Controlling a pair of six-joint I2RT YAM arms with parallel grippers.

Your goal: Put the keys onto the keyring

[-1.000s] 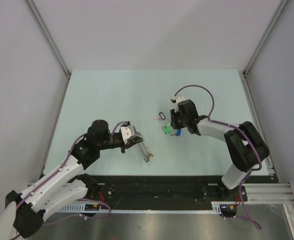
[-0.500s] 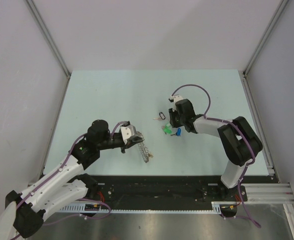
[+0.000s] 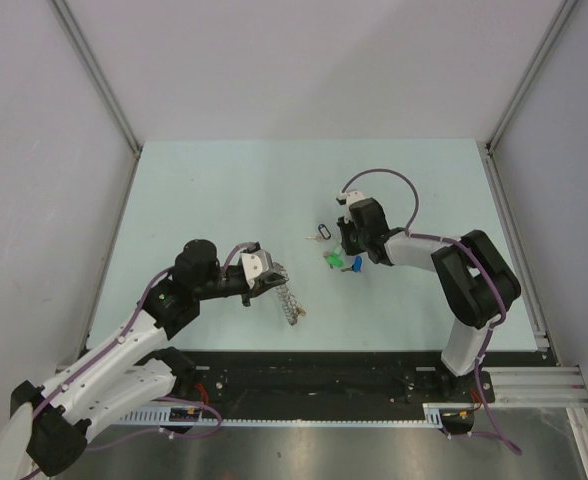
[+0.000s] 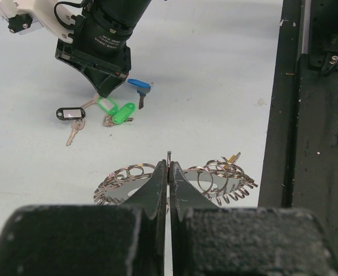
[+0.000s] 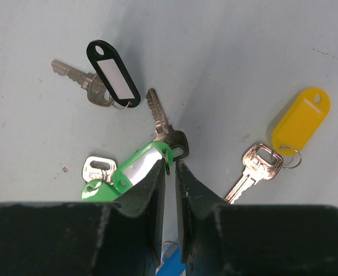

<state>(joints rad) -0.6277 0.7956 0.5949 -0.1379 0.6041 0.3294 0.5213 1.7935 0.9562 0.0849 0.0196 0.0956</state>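
Your keyring [image 4: 123,178] sat at the left gripper [image 4: 168,172], whose jaws were pressed together on the near edge of the ring's coiled rim. From above, the keys [image 3: 336,259] lay loose on the table [image 3: 224,190] at about 2 o'clock from the ring, well apart from it. The right gripper [image 5: 169,172] was down among them.

In its wrist view, the green tag [image 5: 137,169] ran in from 8 o'clock, with its end right at the fingertips. The jaws stood almost together with only a slit between them, and you could not tell whether they had the tag pinched. A bare silver key [image 5: 163,123] lay just beyond at 12 o'clock. The black tag [image 5: 112,72] and its key were at 11 o'clock, and the yellow tag [image 5: 301,123] and its key at 2 o'clock. The left wrist view showed a blue tag [image 4: 139,85] just beside that gripper.
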